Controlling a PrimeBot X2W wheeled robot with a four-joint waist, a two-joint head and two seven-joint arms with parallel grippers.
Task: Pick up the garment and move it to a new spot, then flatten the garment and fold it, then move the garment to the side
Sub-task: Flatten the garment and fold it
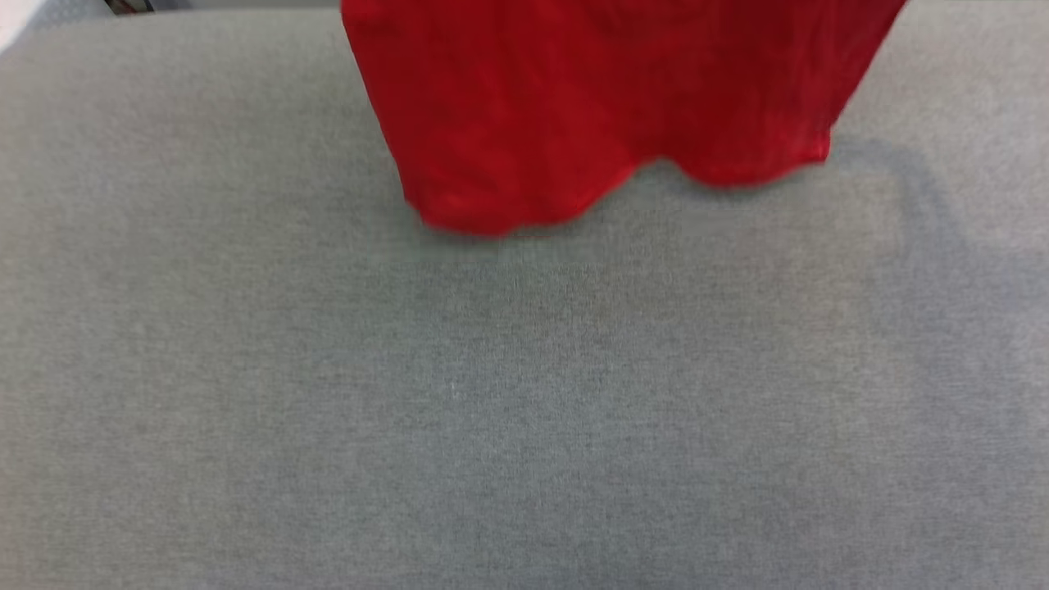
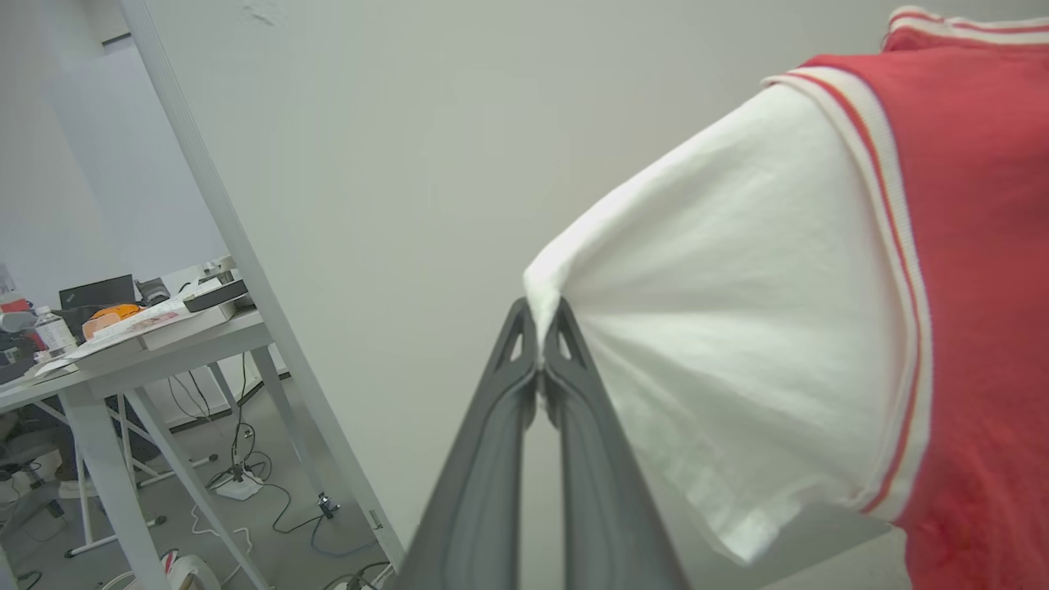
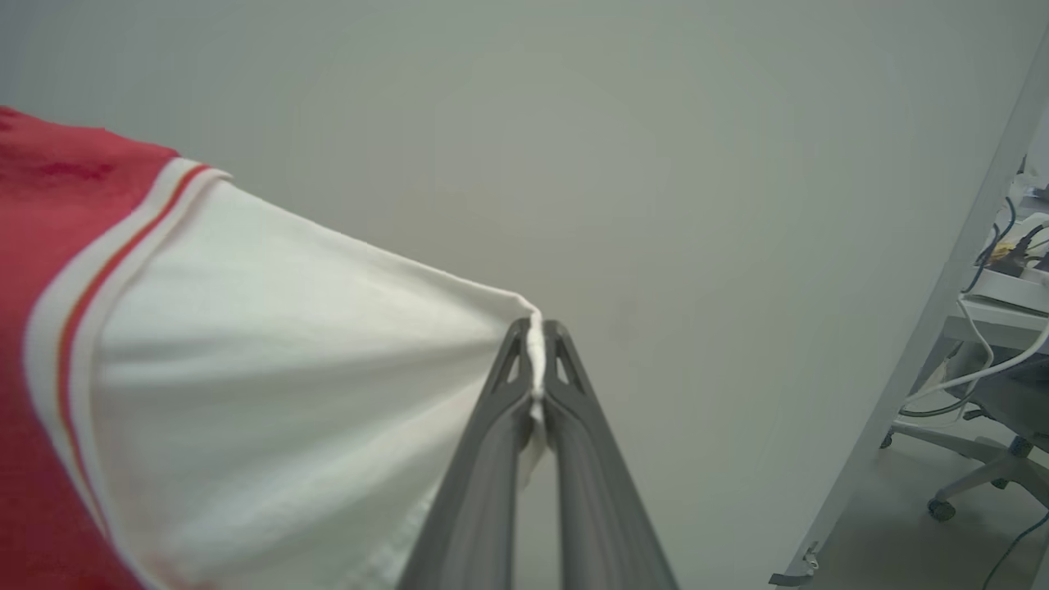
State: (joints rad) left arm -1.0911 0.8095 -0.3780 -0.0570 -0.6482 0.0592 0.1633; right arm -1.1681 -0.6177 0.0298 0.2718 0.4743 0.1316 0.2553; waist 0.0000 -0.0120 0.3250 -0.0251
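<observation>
While both pincers (image 2: 540,328) (image 3: 537,332) clamp it, garment (image 1: 606,106) hangs between.

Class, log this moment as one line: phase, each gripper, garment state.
phase: held up | left gripper: shut on sleeve | right gripper: shut on other sleeve | garment: hanging spread, hem above grey surface

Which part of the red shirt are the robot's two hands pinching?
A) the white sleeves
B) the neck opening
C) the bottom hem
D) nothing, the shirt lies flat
A: the left hand is shut on one white sleeve and the right hand on the other, while the red hem hangs over the grey surface.
</observation>
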